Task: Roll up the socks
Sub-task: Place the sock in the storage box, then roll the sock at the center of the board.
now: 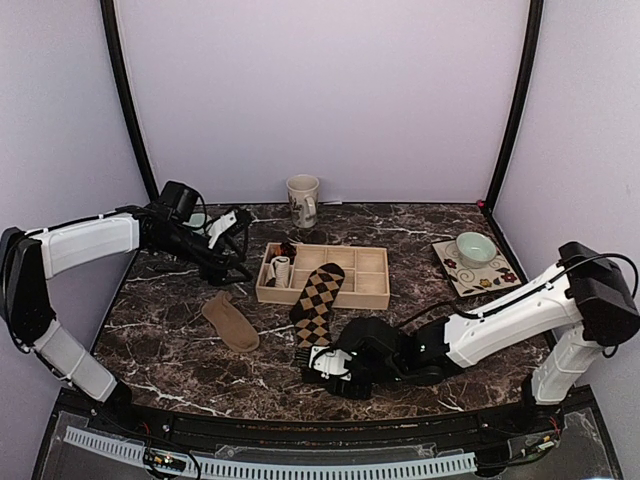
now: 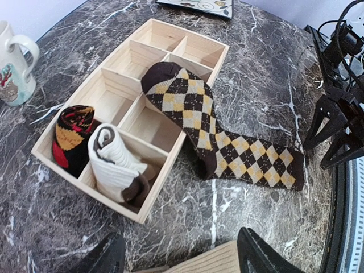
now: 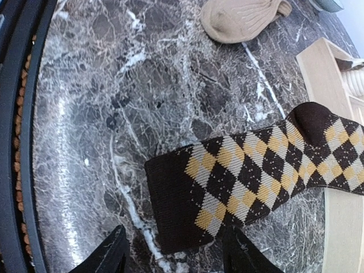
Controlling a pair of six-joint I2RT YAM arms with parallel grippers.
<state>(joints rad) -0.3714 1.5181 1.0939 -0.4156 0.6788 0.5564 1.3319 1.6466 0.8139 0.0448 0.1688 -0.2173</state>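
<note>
The argyle sock (image 1: 318, 298) lies flat, its toe end resting over the wooden tray's (image 1: 372, 292) front rim and its dark cuff (image 3: 176, 205) toward the near edge. My right gripper (image 3: 176, 259) is open, its fingers standing either side of the cuff's corner, low over the table. The plain tan sock (image 1: 230, 321) lies flat to the left of the argyle one. My left gripper (image 2: 182, 259) is open above the tan sock's (image 2: 210, 263) far end, which shows between its fingers (image 2: 259, 256).
The tray's left compartments hold a white rolled sock (image 2: 114, 162) and a dark red-and-yellow bundle (image 2: 71, 136). A mug (image 1: 303, 200) stands behind the tray. A patterned plate (image 1: 450, 262) with a pale bowl (image 1: 474, 248) sits at the right.
</note>
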